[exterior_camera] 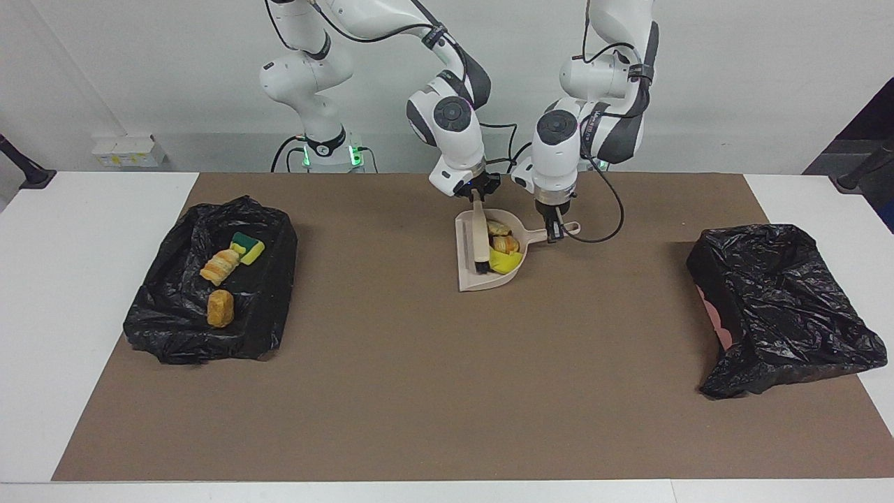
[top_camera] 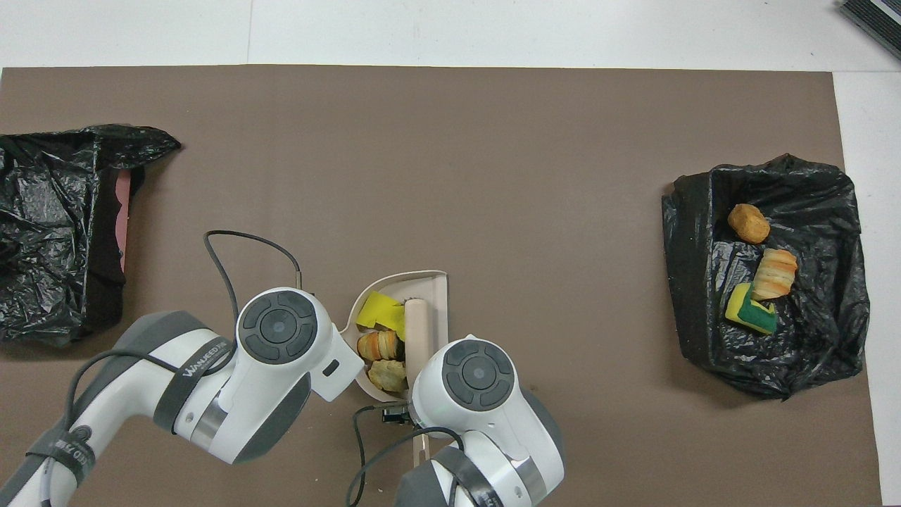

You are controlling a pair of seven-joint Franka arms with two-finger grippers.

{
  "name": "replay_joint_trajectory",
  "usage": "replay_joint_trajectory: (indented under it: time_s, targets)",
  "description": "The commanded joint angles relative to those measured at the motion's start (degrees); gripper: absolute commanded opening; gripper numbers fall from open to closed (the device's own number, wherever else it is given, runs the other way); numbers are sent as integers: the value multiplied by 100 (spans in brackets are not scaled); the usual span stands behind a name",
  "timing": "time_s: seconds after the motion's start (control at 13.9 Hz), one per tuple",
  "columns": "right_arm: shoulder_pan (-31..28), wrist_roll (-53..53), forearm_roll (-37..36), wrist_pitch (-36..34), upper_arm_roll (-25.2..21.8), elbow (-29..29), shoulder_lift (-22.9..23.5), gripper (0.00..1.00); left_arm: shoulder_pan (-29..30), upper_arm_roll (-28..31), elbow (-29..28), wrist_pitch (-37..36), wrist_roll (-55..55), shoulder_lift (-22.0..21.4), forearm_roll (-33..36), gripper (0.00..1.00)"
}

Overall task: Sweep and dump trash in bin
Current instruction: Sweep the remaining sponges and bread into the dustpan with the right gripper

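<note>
While dustpan (exterior_camera: 489, 276) holds yellow and tan trash (exterior_camera: 504, 253), left end effector (exterior_camera: 555, 232) grips handle; right end effector (exterior_camera: 476, 199) apparently clamps brush (exterior_camera: 480, 241).

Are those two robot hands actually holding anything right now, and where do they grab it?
Yes. The left gripper holds the dustpan by its handle; the right gripper holds the brush by the top of its handle, bristles down in the pan beside the trash.

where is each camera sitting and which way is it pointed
Facing view: high across the table, looking at the robots; both arms show in part, left gripper on the dustpan handle, right gripper holding the brush.
Overhead view: above the robots' end, looking steeply down; only wrists and forearms show.
Shared: dustpan with trash, the bin holding three pieces, the other bin.
</note>
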Motion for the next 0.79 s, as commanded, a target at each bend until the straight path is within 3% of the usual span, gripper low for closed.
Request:
replay_joint_trajectory:
  time_s: [0.0,0.36,0.72]
  targets:
    - [-336,-310,-273,-443,11,-31,-10,0,0,263,-59,149,517,36,1,0]
    - [-707,-310,-873,-1218,29,-13,-352,0,9,623,47,166,1187,80,-7,0]
    - [109,629,-1014,-1043,46,-57,-581,0,9,1483,267,105,2128,-8,-16,0]
